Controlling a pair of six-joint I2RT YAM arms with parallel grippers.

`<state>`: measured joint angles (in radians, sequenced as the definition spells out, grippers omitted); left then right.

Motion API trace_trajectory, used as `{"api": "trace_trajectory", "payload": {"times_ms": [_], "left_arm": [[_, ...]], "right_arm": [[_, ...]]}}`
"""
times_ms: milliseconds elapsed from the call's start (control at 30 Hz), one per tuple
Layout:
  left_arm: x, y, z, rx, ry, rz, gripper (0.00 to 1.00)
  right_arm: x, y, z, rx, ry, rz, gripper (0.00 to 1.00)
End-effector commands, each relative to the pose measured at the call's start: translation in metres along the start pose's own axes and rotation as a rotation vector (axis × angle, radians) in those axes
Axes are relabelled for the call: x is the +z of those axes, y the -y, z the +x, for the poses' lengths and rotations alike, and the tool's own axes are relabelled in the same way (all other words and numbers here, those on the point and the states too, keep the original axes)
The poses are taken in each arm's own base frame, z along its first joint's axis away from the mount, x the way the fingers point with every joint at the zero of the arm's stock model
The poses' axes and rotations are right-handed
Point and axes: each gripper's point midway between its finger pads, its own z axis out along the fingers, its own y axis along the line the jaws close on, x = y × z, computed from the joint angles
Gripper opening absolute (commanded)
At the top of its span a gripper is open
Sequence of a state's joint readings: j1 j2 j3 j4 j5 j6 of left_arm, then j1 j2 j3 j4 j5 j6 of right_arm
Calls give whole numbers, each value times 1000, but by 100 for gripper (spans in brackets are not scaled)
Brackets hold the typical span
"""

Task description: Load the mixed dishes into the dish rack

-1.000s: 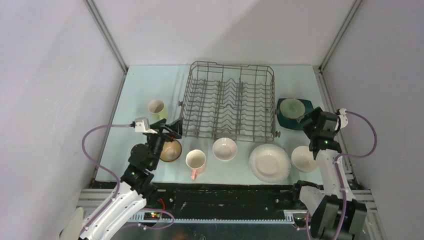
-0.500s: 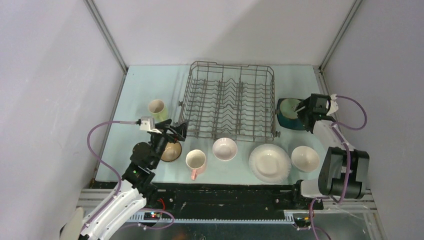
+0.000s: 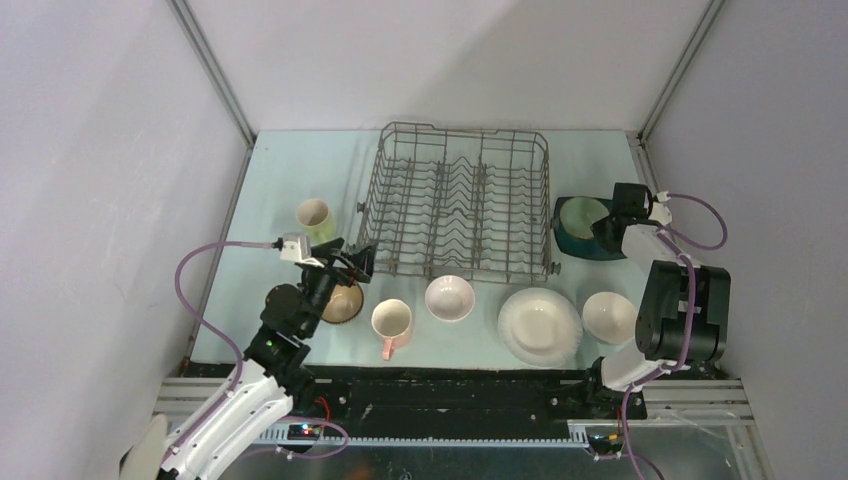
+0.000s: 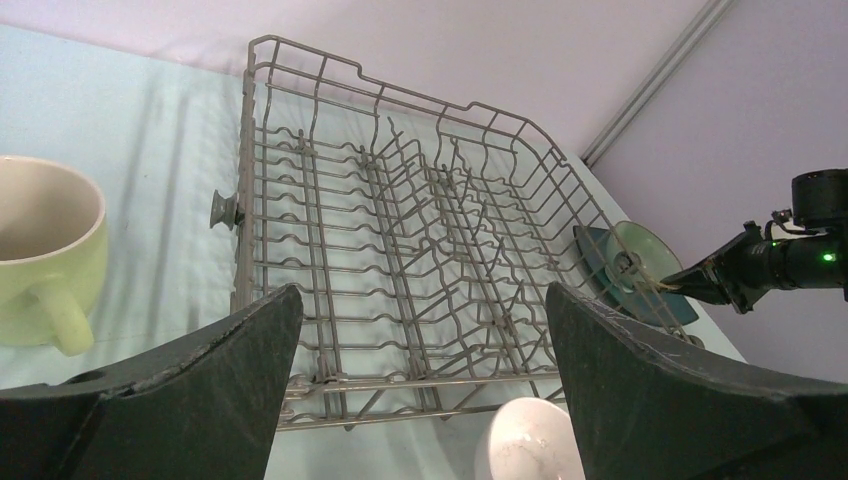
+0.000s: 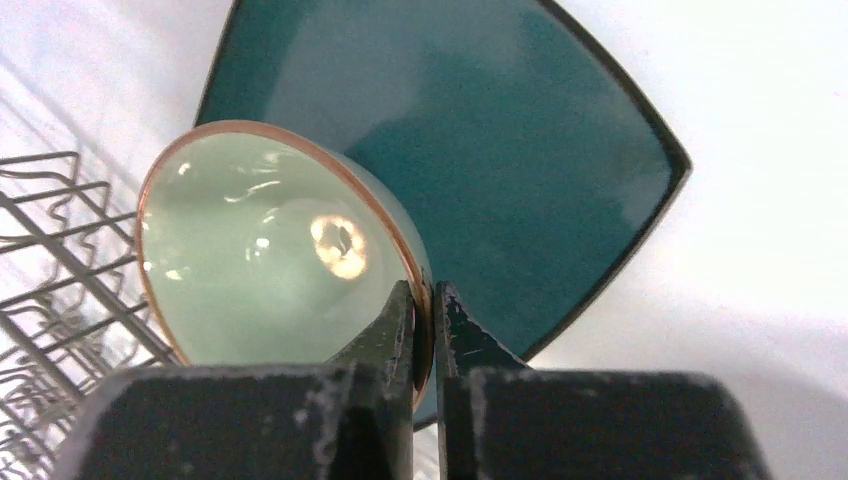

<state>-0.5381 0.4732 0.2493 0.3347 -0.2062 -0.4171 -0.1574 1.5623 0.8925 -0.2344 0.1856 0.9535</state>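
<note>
Our right gripper (image 5: 425,302) pinches the pale green bowl (image 5: 262,255) by its rim, right of the dish rack (image 3: 455,200); we should lift high, clearing its wall.

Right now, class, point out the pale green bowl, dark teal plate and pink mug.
pale green bowl (image 5: 270,250): right wrist view, inside.
dark teal plate (image 5: 520,160): right wrist view, face.
pink mug (image 3: 391,320): top view, inside.
</note>
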Motion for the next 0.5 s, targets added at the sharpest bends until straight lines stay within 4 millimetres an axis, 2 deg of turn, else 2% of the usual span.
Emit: {"api": "trace_trajectory", "payload": {"times_ms": [0,167,200,300,433,467], "left_arm": [[3,5,-15,15,44,12,98],[5,8,-18,-5,42,17,98],[5,13,-19,-22,39,36,98],[9,30,-21,-61,10,95,98],[14,51,-25,-111,-55,160,98],[16,56,-27,-116,-64,168,98]], "right_arm": [[-19,-8,-31,6,116,6,0],[-54,-25,-48,-30,234,-45,0],[-67,-30,-55,-30,279,-63,0],[-103,-52,-60,-99,356,-153,0],[-149,-87,-48,-234,407,-317,0],[-157,-98,-34,-281,378,-380,0]]}}
